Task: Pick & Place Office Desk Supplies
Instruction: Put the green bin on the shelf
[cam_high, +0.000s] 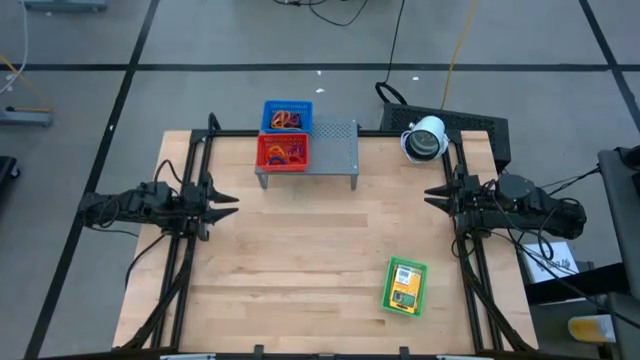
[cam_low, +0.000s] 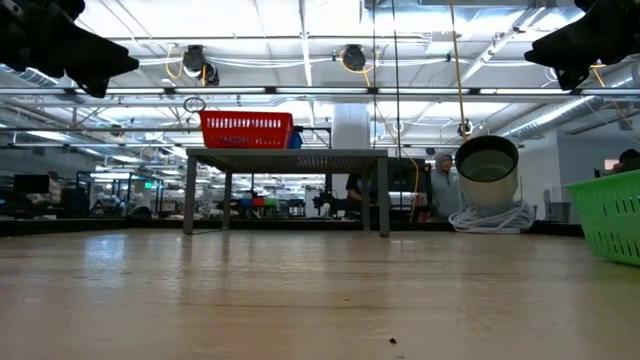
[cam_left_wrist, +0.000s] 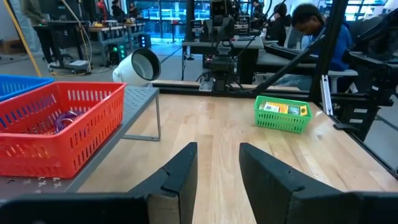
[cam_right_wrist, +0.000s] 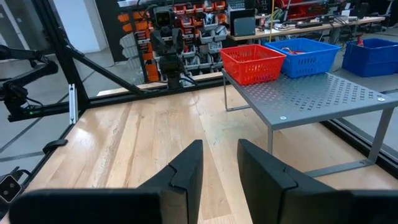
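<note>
The left hand hung over the worktop's left edge and the right hand over its right edge, both raised, as the low view showed them high above the wood. Each hand's fingers stood a little apart with bare worktop showing in the gap, and neither held anything; the right pair looked the same.

Nearest the front, toward the right, sat the green basket with yellow-orange packets lying flat inside it. These looked light and thin, probably slick in their wrapping, so a grip across a packet's short edges, or on one lifted edge, seemed safer than a pinch on the flat face.

Farther back stood the grey shelf, carrying the red basket on its left part, with the blue basket just behind it. Both held tangled rubber bands, red and orange. They would be soft, stretchy and almost weightless; likely several would come up together, so a hand would best close on a single loop where it arched clear of the heap. Whether clips or a ring lay among them could not be made out.

Beyond the shelf's right end, a white camera sat by the worktop's far right corner.
</note>
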